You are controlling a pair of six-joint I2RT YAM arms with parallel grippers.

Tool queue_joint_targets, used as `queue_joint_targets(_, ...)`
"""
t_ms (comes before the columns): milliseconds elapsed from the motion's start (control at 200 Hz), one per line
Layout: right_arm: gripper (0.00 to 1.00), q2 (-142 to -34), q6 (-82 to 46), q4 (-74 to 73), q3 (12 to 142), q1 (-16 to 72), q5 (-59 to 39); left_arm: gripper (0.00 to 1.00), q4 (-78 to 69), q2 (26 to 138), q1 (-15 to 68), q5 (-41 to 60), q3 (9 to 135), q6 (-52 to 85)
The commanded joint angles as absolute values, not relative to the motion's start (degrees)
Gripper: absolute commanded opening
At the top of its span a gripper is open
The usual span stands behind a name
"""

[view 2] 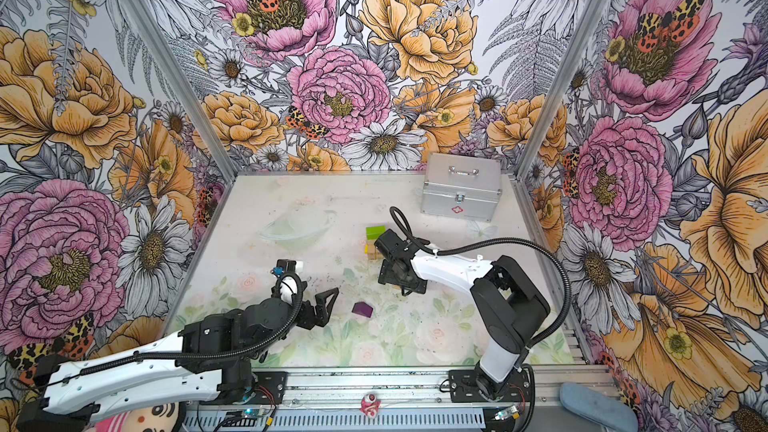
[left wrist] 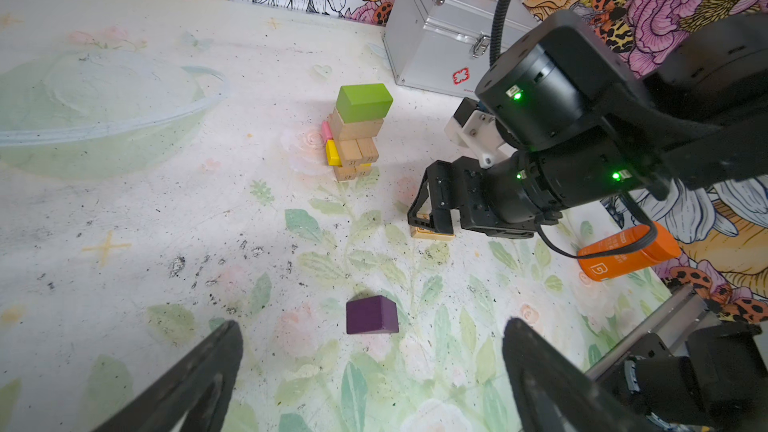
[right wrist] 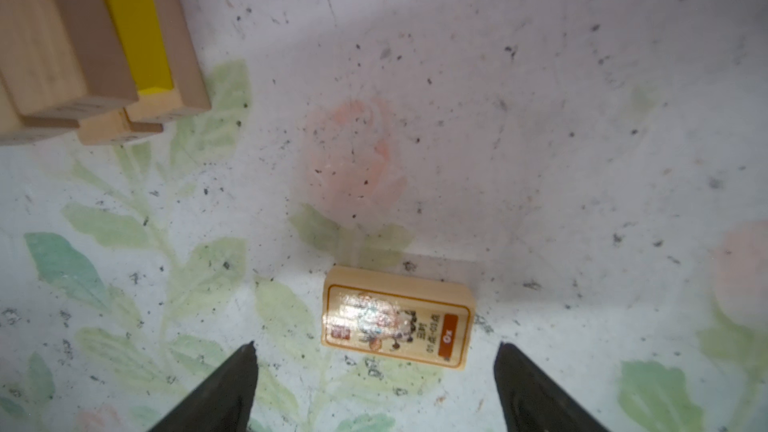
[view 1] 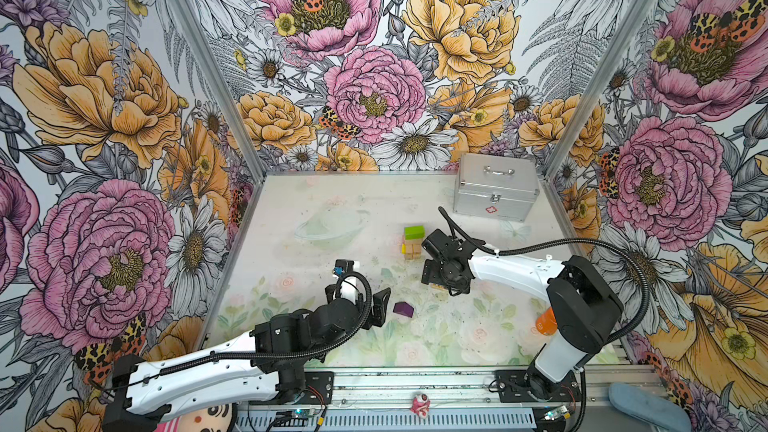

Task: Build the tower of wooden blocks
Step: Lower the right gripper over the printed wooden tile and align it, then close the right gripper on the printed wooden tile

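Tower, centre-right, part built: tan, yellow and pink layers under a green block. Two blocks lie loose on the near side: a purple block and, right of it, a printed tan block. The right gripper hangs wide open astride the printed one, gripping nothing. The left gripper, fully open and empty, faces the purple block.
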State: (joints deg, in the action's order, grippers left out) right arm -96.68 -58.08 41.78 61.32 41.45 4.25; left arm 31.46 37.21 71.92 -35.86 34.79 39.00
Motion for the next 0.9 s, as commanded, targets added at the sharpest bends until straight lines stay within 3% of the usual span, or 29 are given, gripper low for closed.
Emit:
queue_joint_targets(0,0.91,-98.16,-58.78,41.48,62.56,41.85,5.14,0.99,31.07,36.15,71.46,-34.54,33.79,38.18)
queue_joint_targets(896,0.8,-101.25,-56.34,42.11,63.78,41.22,4.91,0.99,31.11,35.0,70.4,-34.19,33.02,38.4)
